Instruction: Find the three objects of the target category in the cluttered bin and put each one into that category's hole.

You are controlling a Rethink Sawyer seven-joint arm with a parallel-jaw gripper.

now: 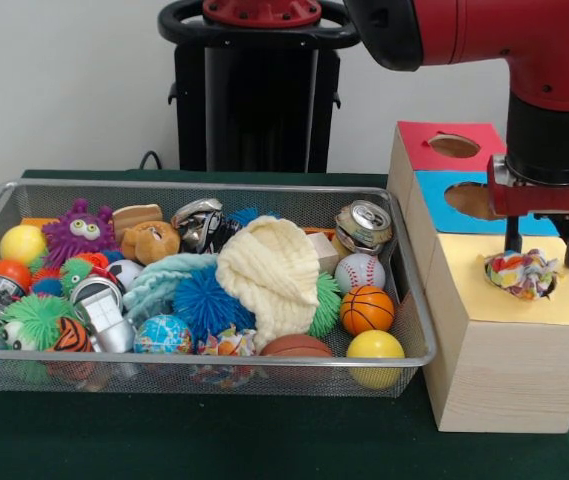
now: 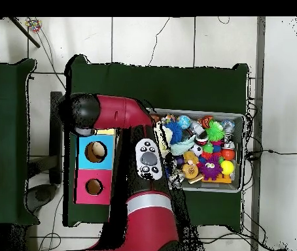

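Observation:
My gripper [image 1: 543, 250] hangs open over the yellow-topped wooden box [image 1: 494, 300] at the right. Its two fingers stand apart on either side of a white rope bundle flecked with colours [image 1: 521, 272]. The bundle sits in the yellow top's hole and covers most of it, just below the fingertips. Another flecked bundle [image 1: 226, 343] lies at the front of the wire mesh bin [image 1: 164, 357], half buried under toys. I cannot make out a third bundle. In the overhead view the arm [image 2: 122, 117] hides the yellow box and the gripper; the bin [image 2: 243, 150] shows to the right.
The blue-topped box [image 1: 444, 185] and red-topped box [image 1: 434, 133] stand behind the yellow one. The bin holds a cream knitted cloth [image 1: 269, 270], spiky balls, a basketball [image 1: 367, 309], a baseball [image 1: 359, 270], a crushed can [image 1: 364, 225] and a purple monster toy [image 1: 81, 232].

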